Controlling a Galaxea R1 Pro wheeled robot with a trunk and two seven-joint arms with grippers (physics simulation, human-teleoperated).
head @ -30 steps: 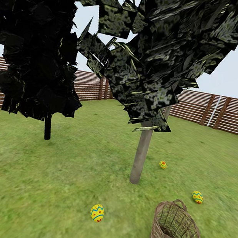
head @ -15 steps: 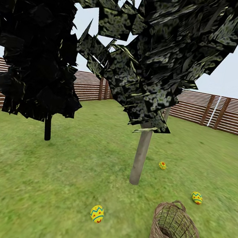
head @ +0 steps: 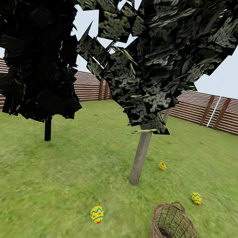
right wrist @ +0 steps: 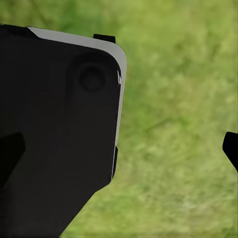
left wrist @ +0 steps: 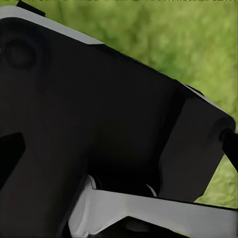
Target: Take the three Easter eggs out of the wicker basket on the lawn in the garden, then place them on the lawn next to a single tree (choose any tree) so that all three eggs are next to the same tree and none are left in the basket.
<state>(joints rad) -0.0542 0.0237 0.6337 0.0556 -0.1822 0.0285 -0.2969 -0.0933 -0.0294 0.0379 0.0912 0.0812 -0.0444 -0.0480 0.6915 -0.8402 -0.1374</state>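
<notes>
Grass of the lawn (head: 66,172) filled the head view, ringed by a brown slat fence (head: 229,115). The tree (head: 140,158) with a pale trunk stood mid-frame, with a near-black tree (head: 47,129) to its left. The wicker basket (head: 174,234) lay tilted on the grass in front of the pale trunk and to its right, and no egg showed inside it. Three Easter eggs lay on the grass around that trunk: the near egg (head: 97,214) left of the basket, the right egg (head: 196,198) beyond the basket, and the far egg (head: 162,165) just right of the trunk.

Left wrist view: dark robot housing (left wrist: 99,129) over blurred grass; whether the left jaws were apart or together could not be told.

Right wrist view: dark housing (right wrist: 54,139) over grass, a black tip at the frame edge; the right jaws' state could not be told.
</notes>
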